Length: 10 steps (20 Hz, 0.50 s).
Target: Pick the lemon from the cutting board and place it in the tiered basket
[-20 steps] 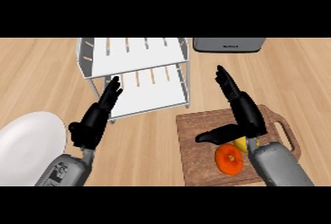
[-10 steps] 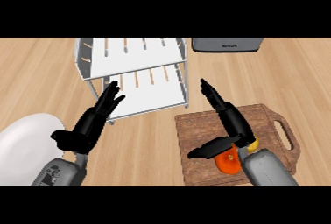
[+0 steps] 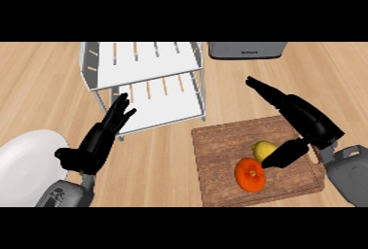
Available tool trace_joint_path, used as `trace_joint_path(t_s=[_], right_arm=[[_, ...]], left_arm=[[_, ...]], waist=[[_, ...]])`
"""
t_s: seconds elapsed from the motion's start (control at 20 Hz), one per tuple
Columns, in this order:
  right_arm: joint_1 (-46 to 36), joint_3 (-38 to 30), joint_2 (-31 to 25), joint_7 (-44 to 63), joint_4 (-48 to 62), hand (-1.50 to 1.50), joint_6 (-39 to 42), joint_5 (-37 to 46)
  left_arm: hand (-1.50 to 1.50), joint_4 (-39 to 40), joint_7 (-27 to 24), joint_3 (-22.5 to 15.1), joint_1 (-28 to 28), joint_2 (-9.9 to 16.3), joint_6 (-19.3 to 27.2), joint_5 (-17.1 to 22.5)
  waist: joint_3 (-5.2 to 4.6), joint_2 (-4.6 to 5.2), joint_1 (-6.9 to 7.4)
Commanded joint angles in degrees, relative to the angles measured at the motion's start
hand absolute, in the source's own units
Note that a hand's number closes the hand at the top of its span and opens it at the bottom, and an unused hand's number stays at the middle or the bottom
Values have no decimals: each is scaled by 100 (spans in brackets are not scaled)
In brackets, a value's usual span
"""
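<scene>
Lemon position: the small yellow lemon lies on the brown wooden cutting board, touching an orange round fruit at its 7 o'clock. The black right hand is over the board at the lemon's 1 o'clock, fingers straight and pointing toward 11 o'clock, thumb tip at the lemon's lower edge, holding nothing. The white two-level wire tiered basket stands at 11 o'clock from the board; the black left hand, open with straight fingers, shows at 9 o'clock beside a white round plate.
</scene>
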Motion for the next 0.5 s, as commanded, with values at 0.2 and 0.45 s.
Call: trace_joint_path(t_s=[0.2,0.45], right_arm=[[-793,656,-1464,1711,-1053,-150,1981,538],[-599,671,-1271,3030,-2118,-150,2448,115]], left_arm=[[0,455,242,173,133,130,50,2],[0,367,114,219,260,126,-91,39]], waist=[[-45,85,50],[-21,104,72]])
